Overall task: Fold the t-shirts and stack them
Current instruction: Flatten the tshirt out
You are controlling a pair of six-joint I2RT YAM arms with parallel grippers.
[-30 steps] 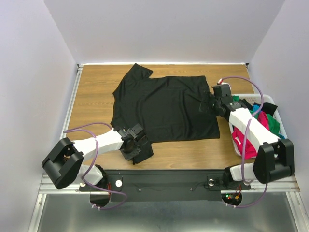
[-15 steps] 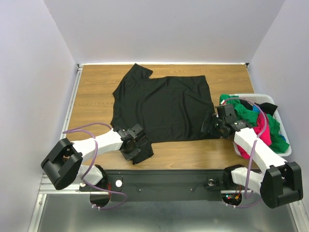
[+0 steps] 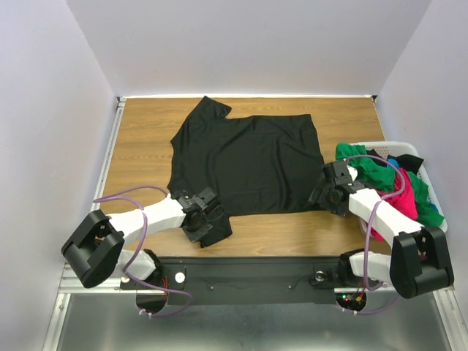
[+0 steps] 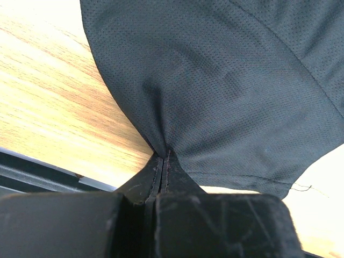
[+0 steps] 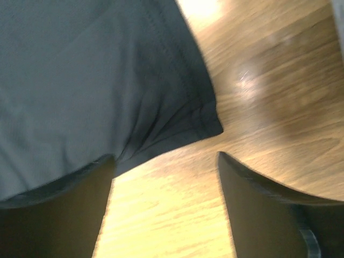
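Now the large black t-shirt (image 3: 245, 164) lies spread flat on the wooden worktop (image 3: 142, 150), somewhat left of the middle, with one sleeve pointing to the far edge and the other sleeve bunched at the near edge. The left gripper (image 3: 210, 225) is low at this near-left corner, and in the left wrist view its jaws are pressed together on a gathered fold of the black mesh cloth, so the cloth fans out from the pinch point (image 4: 163, 161) over the worktop (image 4: 43, 97). The right gripper (image 3: 318, 195) is at the near-right corner of the same t-shirt, close to the worktop. In the right wrist view its two fingers (image 5: 54, 215) stand spread apart, and the hemmed corner of the t-shirt (image 5: 80, 80) lies flat on the wood (image 5: 269, 80) just in front of the gap between them; the jaws are not pinching it. At the right edge of the worktop stands the white basket (image 3: 387, 144), and inside it the other shirts are heaped together: a green one (image 3: 373, 172), a pink one (image 3: 406, 201), a small part of a blue one (image 3: 393, 162) and something black (image 3: 409, 162) at the far side.
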